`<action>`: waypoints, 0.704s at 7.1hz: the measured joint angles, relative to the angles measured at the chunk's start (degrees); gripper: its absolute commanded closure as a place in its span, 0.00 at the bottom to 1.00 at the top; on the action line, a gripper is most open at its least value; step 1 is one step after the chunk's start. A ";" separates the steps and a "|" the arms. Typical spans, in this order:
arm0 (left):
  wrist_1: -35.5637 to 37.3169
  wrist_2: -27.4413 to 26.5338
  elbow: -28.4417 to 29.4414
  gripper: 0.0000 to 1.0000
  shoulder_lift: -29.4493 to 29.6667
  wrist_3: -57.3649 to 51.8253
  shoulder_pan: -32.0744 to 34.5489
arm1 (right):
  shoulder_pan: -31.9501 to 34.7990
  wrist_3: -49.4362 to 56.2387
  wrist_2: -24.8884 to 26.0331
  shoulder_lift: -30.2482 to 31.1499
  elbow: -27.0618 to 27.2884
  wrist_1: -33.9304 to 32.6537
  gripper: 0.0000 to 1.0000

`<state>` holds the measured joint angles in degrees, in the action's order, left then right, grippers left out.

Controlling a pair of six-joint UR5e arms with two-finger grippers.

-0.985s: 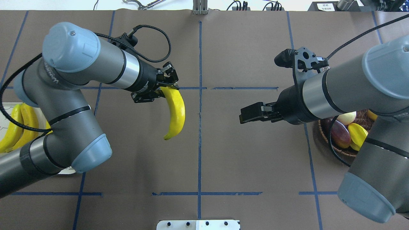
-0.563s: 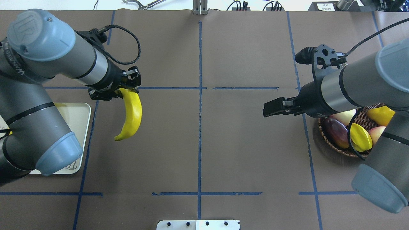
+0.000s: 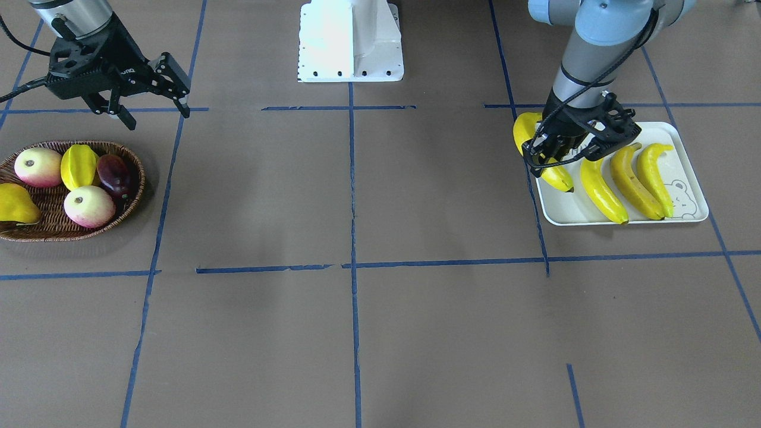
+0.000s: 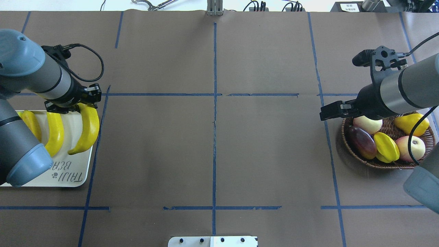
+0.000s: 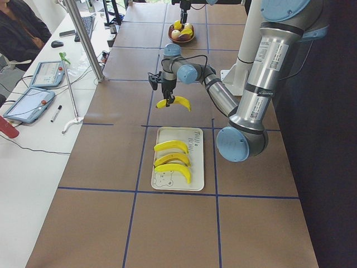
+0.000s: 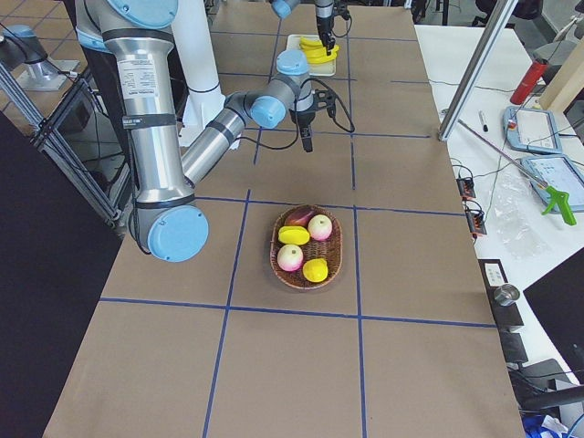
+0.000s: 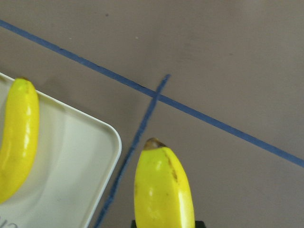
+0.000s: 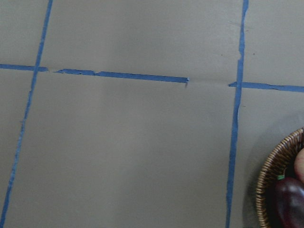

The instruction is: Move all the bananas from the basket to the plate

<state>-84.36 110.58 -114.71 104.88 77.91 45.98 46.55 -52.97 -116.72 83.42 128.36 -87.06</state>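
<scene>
Worktop [image 4: 212, 154]: brown cover, blue tape grid. Plate [image 3: 572, 208] sits at the robot's left end and basket [image 3: 52, 208] at the right end, well apart. Basket holds mixed fruit [image 3: 89, 205]. Three bananas [image 3: 630, 181] lie side by side on the plate. Left gripper [image 3: 571, 148] is clamped around the middle of the fourth banana [image 3: 559, 176], which hangs raised over the plate's inner edge. Right gripper [image 3: 156, 113] is empty, fingers spread, hovering just beside the basket.
</scene>
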 measured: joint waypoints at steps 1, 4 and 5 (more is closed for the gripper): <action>-0.17 -0.19 0.55 0.98 -2.33 -2.06 0.00 | 0.73 1.11 -0.17 0.76 -0.13 -0.03 0.00; -0.41 -0.27 6.00 0.95 -3.84 -3.53 -0.32 | 1.48 1.87 -0.49 1.19 -0.41 -0.04 0.00; -0.44 -0.27 7.29 0.88 -3.64 -3.60 -0.43 | 1.51 1.90 -0.51 1.19 -0.45 -0.04 0.00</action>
<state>-84.80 110.30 -107.41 101.24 74.31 45.55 48.05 -51.07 -117.23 84.61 127.91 -87.10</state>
